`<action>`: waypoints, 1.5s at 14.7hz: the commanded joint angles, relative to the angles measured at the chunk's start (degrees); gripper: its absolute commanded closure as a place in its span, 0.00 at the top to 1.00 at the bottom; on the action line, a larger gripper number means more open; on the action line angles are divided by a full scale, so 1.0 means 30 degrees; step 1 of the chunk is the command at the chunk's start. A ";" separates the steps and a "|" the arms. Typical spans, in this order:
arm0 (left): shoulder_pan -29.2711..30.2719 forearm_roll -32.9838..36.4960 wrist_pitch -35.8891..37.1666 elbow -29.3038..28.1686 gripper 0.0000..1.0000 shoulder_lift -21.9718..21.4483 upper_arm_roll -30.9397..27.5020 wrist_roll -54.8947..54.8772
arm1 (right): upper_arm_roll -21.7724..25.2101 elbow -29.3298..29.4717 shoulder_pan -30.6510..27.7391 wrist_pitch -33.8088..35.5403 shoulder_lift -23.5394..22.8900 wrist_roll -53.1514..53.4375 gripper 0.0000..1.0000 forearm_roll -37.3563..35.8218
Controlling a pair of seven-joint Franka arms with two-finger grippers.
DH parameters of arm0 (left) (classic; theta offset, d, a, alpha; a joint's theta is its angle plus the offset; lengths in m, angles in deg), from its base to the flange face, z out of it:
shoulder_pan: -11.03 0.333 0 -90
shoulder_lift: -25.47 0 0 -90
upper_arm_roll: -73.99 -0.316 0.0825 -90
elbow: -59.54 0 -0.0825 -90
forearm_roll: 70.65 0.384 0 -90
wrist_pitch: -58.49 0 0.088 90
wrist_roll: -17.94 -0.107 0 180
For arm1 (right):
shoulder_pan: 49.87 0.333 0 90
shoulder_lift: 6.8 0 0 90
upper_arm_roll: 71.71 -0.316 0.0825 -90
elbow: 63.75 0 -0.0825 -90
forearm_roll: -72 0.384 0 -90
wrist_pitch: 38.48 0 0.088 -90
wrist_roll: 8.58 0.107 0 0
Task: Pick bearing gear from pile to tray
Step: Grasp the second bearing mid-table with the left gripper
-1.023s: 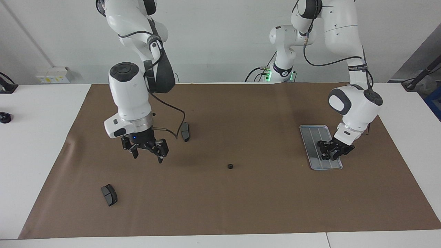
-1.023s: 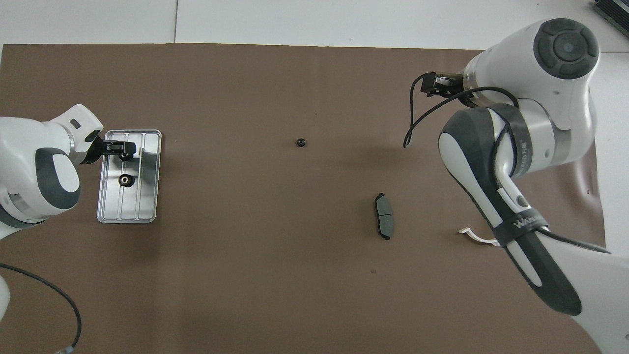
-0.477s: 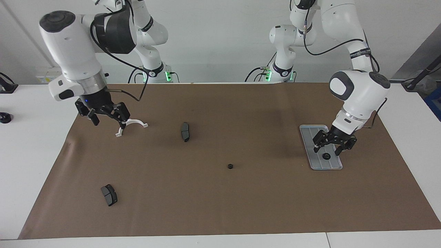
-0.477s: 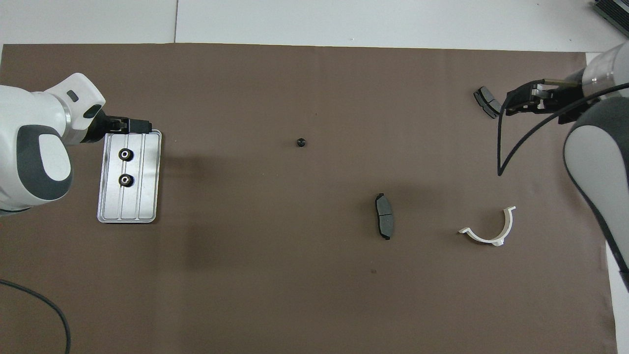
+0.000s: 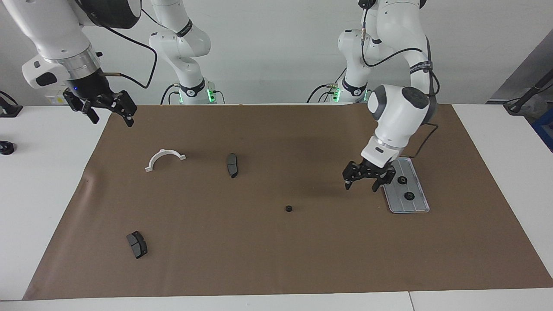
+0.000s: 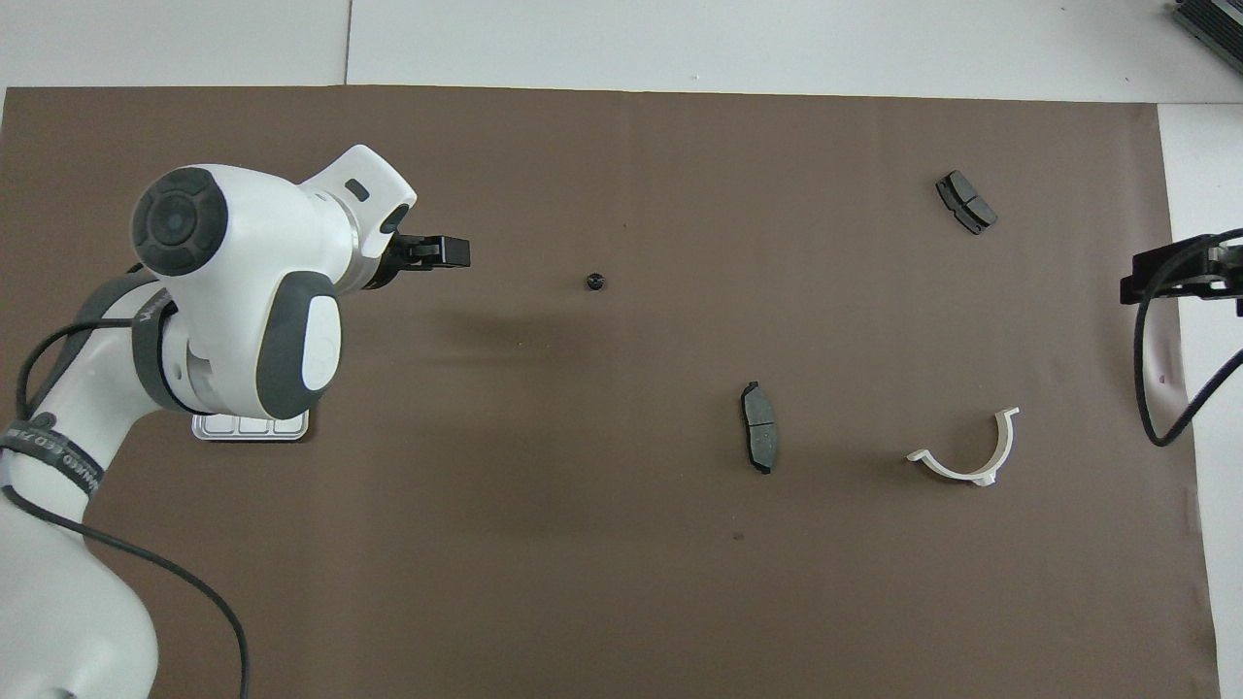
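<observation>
Left arm bent over the mat, left gripper (image 5: 367, 179) open and empty just beside the tray (image 5: 417, 203) holding two gears (image 5: 402, 180), loose gear (image 5: 288, 209) mid-mat; right gripper (image 5: 106, 109) open, raised over the mat's corner.

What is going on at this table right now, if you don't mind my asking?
Two arms are sorting small black gears onto a metal tray. Two gears already lie in it, and one gear is still loose mid-mat. The left gripper hangs open and empty over the mat beside the tray. The right gripper, also open, waits raised at the right arm's end. Two brake pads and a white bracket lie untouched.
</observation>
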 commanded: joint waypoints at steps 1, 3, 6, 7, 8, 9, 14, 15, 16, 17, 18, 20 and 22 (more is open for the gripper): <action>-0.1440 0.0548 -0.0272 0.2726 1.00 0.2399 -0.0320 0.2945 | -0.1352 -0.1998 -0.1284 -0.0841 0.0965 -0.1230 1.00 0.0521; -0.2117 0.0548 -0.1149 0.3489 1.00 0.3310 -0.0320 0.4062 | -0.1652 -0.2143 -0.1581 -0.0752 0.1111 -0.1201 1.00 0.0520; -0.2703 0.0548 -0.2263 0.4457 1.00 0.4627 -0.0291 0.5557 | -0.1536 -0.2232 -0.1026 -0.0606 0.1317 -0.1143 1.00 0.0286; -0.2850 0.0548 -0.2557 0.4633 1.00 0.5037 -0.0320 0.5705 | -0.1535 -0.2232 -0.1082 -0.0548 0.1346 -0.1113 1.00 0.0286; -0.2939 0.0548 -0.2792 0.4867 1.00 0.5389 -0.0291 0.5881 | -0.1506 -0.2232 -0.0938 -0.0576 0.1347 -0.1055 1.00 0.0257; -0.3201 0.0519 -0.3055 0.4869 0.94 0.5509 -0.0262 0.5970 | -0.1448 -0.2232 -0.0791 -0.0518 0.1376 -0.1054 1.00 0.0257; -0.3555 0.0460 -0.4229 0.4636 0.76 0.5774 -0.0232 0.5942 | -0.1301 -0.2203 -0.0643 -0.0372 0.1376 -0.1142 1.00 0.0083; -0.3613 0.0489 -0.4259 0.4374 0.77 0.5774 -0.0232 0.5912 | -0.1301 -0.2174 -0.0672 -0.0284 0.1347 -0.1200 1.00 -0.0122; -0.3642 0.0519 -0.4317 0.4342 0.77 0.5774 -0.0232 0.5912 | -0.1301 -0.2058 -0.0673 -0.0167 0.1318 -0.1201 1.00 -0.0211; -0.3672 0.0548 -0.4433 0.4313 0.77 0.5803 -0.0232 0.5912 | -0.1330 -0.1853 -0.0673 0.0095 0.1230 -0.1143 1.00 -0.0183; -0.3730 0.0577 -0.4522 0.4110 0.78 0.5832 -0.0232 0.5912 | -0.1330 -0.1793 -0.0644 0.0330 0.1229 -0.1142 1.00 -0.0211; -0.4459 0.0578 -0.4523 0.4137 0.78 0.6473 -0.0320 0.6029 | -0.1330 -0.1618 -0.0585 0.0799 0.1258 -0.1142 1.00 -0.0212; -0.4492 0.0636 -0.4552 0.4137 0.77 0.6506 -0.0320 0.6088 | -0.1330 -0.1646 -0.0556 0.0801 0.1288 -0.1084 1.00 -0.0066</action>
